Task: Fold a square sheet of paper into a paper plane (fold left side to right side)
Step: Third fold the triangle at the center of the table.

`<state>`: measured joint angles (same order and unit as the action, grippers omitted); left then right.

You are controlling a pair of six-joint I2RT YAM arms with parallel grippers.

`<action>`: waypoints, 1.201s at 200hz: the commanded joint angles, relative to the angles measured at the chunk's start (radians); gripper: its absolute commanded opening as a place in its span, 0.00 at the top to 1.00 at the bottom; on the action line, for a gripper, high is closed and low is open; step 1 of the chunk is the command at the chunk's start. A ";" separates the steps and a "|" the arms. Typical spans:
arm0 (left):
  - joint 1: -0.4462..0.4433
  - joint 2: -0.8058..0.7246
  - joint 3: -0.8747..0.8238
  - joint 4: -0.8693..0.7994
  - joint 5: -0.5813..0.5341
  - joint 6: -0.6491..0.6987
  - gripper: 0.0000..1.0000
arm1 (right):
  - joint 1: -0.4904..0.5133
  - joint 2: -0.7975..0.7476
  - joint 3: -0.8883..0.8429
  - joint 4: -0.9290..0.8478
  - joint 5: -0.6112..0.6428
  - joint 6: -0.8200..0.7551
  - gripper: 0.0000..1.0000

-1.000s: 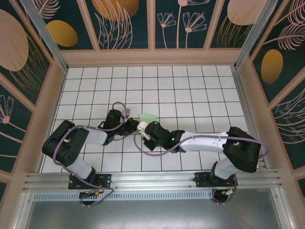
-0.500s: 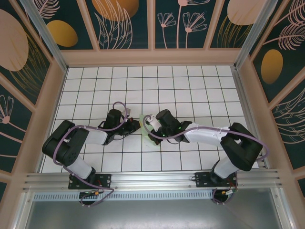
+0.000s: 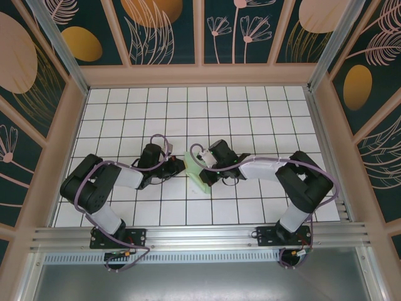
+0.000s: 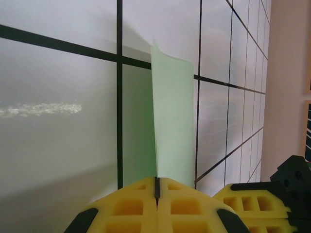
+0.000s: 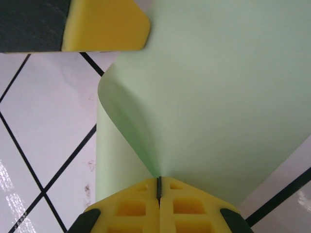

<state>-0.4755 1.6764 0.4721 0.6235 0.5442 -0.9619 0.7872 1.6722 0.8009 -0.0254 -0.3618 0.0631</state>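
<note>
The square sheet of paper [image 3: 198, 177], pale green and plain, sits mid-table between both grippers, bent over on itself rather than flat. My left gripper [image 3: 178, 165] is shut on one edge; in the left wrist view the sheet [image 4: 172, 121] rises upright from the closed yellow jaws [image 4: 157, 187]. My right gripper [image 3: 202, 162] is shut on another edge; in the right wrist view the sheet [image 5: 218, 87] curls up and over from its jaws [image 5: 159, 187]. No paper plane shape shows.
The two grippers are nearly touching: a left gripper finger [image 5: 104, 24] shows at the top of the right wrist view, and right gripper fingers [image 4: 257, 204] show low right in the left wrist view. White grid table [image 3: 250, 119]; wooden walls [image 3: 200, 75] surround it.
The right gripper has moved a little to the right, still close beside the left gripper, carrying its paper edge, and more of the green sheet now shows. The left gripper held still.
</note>
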 commanded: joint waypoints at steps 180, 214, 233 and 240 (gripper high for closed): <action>0.006 0.090 0.049 -0.002 0.025 0.037 1.00 | -0.041 0.069 0.065 -0.012 0.021 0.012 1.00; 0.005 0.089 0.051 -0.005 0.025 0.037 1.00 | -0.048 0.073 0.065 -0.013 0.021 0.014 1.00; 0.006 0.089 0.051 -0.005 0.024 0.036 1.00 | -0.053 0.074 0.063 -0.012 0.023 0.015 1.00; 0.006 0.089 0.051 -0.005 0.025 0.037 1.00 | -0.054 0.074 0.064 -0.011 0.021 0.016 1.00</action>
<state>-0.4728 1.7489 0.5072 0.6243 0.5617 -0.9470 0.7448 1.7329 0.8597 -0.0319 -0.3489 0.0666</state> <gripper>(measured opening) 0.066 0.069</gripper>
